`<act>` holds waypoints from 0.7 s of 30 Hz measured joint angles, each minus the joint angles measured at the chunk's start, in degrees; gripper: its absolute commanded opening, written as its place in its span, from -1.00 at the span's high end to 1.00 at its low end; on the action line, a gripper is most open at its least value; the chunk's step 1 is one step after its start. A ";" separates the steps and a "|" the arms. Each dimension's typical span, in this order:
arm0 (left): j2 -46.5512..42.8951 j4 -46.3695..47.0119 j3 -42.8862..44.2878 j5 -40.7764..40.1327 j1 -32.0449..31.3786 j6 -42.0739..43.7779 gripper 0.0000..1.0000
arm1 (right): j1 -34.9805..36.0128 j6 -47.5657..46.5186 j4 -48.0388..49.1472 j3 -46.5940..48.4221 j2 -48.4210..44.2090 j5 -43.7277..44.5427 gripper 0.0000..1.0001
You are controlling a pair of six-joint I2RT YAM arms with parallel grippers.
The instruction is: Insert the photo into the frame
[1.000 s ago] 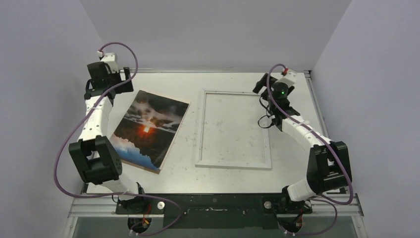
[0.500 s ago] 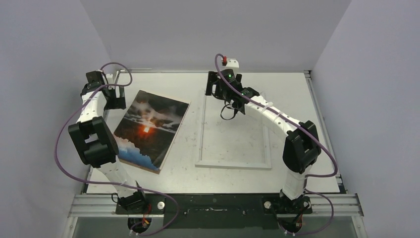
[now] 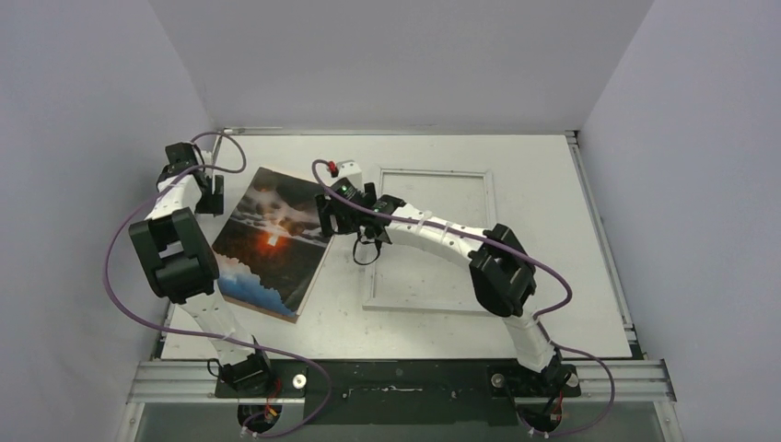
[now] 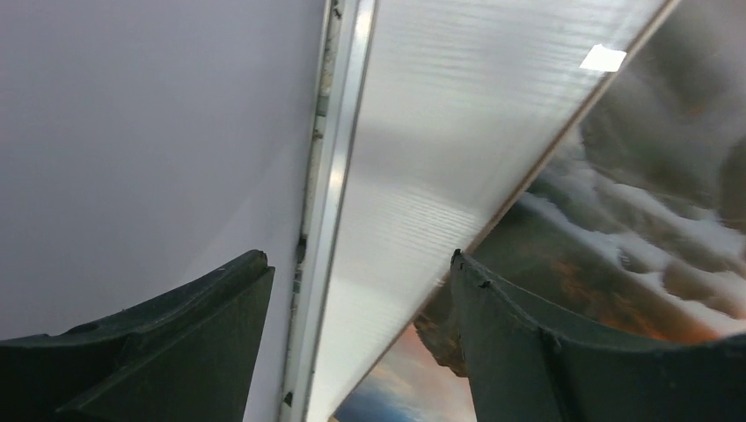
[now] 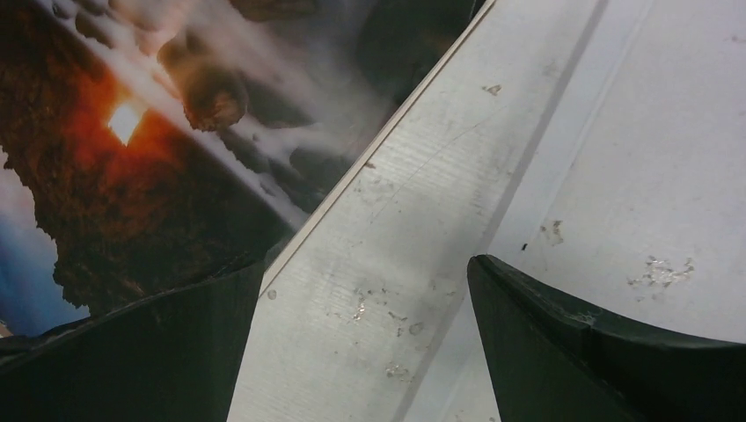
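The photo [image 3: 276,241], a dark sunset print, lies flat on the left of the table, turned a little clockwise. The white-bordered frame [image 3: 433,305] lies to its right, and my right arm crosses its whole width. My left gripper [image 3: 214,191] is at the photo's far left edge. In the left wrist view it [image 4: 358,257] stands open, one finger over the photo [image 4: 633,220] and one over the table's edge. My right gripper [image 3: 333,217] sits at the photo's right edge. It [image 5: 368,264] is open, with its left finger over the photo [image 5: 132,176] and bare white surface between the fingers.
A metal rail [image 4: 330,176] and the grey side wall run close behind the left gripper. Purple cables loop off both arms. The scuffed white table [image 3: 553,276] stretches right of the frame, with walls on three sides.
My right arm has swung left from the frame's far right corner to the photo's right edge. The left gripper has dropped toward the photo's left edge and its jaws have narrowed a little.
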 measured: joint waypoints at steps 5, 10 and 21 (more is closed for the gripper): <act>0.00 6.25 -5.11 -6.75 0.00 2.84 -0.35 | 2.91 1.05 -0.70 0.39 3.34 -0.57 -0.79; 0.02 9.99 -8.41 -10.56 0.02 5.16 -0.34 | 3.74 2.01 -1.40 0.33 4.85 -0.94 -0.79; -0.22 12.59 -14.34 -10.38 0.02 5.66 -0.35 | 4.37 4.70 1.57 -7.19 4.85 -3.80 -0.80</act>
